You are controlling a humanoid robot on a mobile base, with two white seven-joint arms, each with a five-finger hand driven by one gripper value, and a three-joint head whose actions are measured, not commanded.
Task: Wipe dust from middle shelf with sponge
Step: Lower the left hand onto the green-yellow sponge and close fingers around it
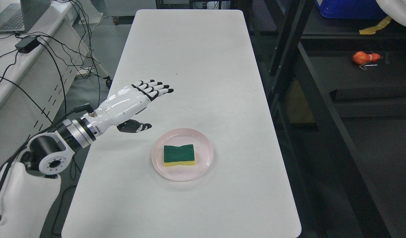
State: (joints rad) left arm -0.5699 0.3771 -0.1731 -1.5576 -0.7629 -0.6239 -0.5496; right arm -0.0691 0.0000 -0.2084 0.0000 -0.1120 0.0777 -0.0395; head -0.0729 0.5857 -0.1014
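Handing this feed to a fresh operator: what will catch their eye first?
Probably the sponge, green side up, lying on the pink plate near the front of the white table. Next, the left hand hovers open over the table, up and left of the plate. An orange object sits on the dark shelf at right.

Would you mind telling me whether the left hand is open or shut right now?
Open. The left hand has its fingers stretched out straight over the table, holding nothing; the sponge lies on the pink plate.

Lab: laptop [11, 16], loose cables [57, 49], metal racking [288, 49].
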